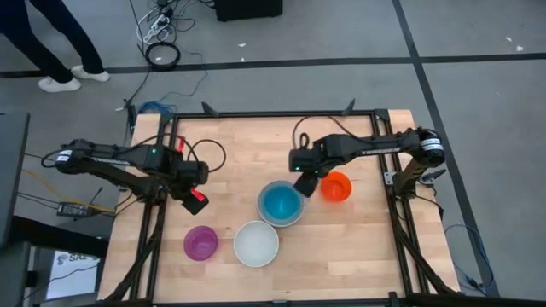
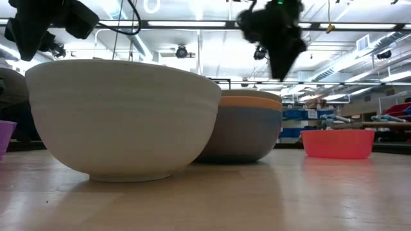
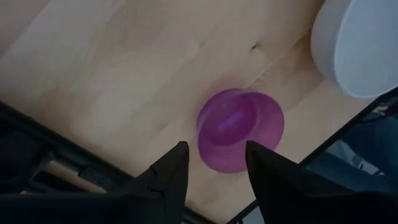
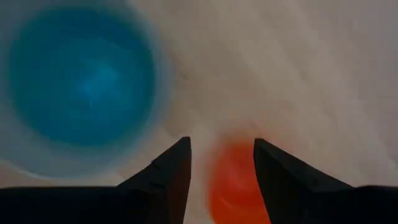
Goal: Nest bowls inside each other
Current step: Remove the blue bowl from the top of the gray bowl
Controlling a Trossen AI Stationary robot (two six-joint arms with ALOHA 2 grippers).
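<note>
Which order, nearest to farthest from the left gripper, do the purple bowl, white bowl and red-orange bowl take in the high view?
From the left gripper:
1. Purple bowl, just below it, toward the table's front edge.
2. White bowl, farther right along the front.
3. Red-orange bowl, across the table, beside the right gripper.

Small bowl left of big bowl

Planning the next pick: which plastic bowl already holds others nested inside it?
The grey plastic bowl at the table's middle: blue shows inside it, an orange rim above its own. The white, purple and red-orange bowls stand alone.
</note>
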